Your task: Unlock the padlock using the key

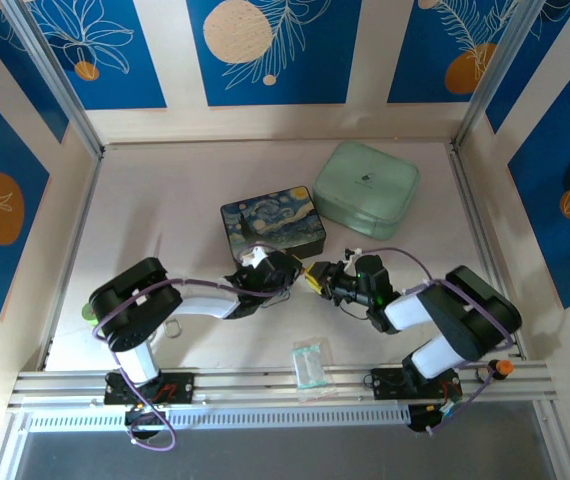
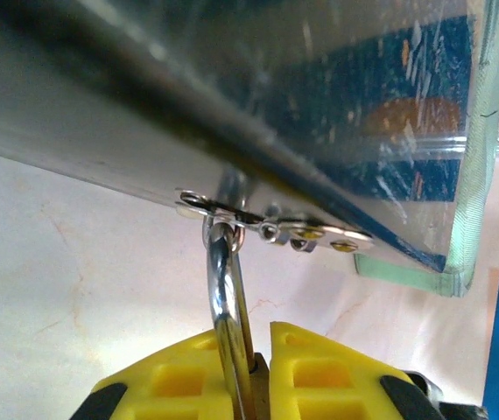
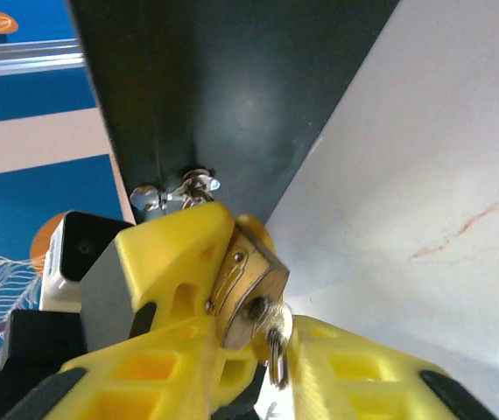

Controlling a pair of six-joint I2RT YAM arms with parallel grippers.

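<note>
Pale marbled counter (image 1: 185,200) inside a booth with blue leaf-print walls. Near the middle sits a starry-night box (image 1: 273,222), and both arms meet at its front edge.

The left tool (image 2: 256,350) is clenched on the small brass padlock (image 3: 248,284), whose silver shackle (image 2: 223,297) is threaded through the hasp (image 2: 276,229) on the box. The keyhole end faces the right arm. The key (image 3: 276,331) sits at the keyhole, apparently pushed in, and the right tool (image 3: 271,352) looks open around its head.

The risk now is likely in the twist. The key is thin and any hold on it would be small, so it could slip between the yellow fingers or bend. If the left grip gives, the whole padlock may rotate with the key, or the box may be dragged.
</note>
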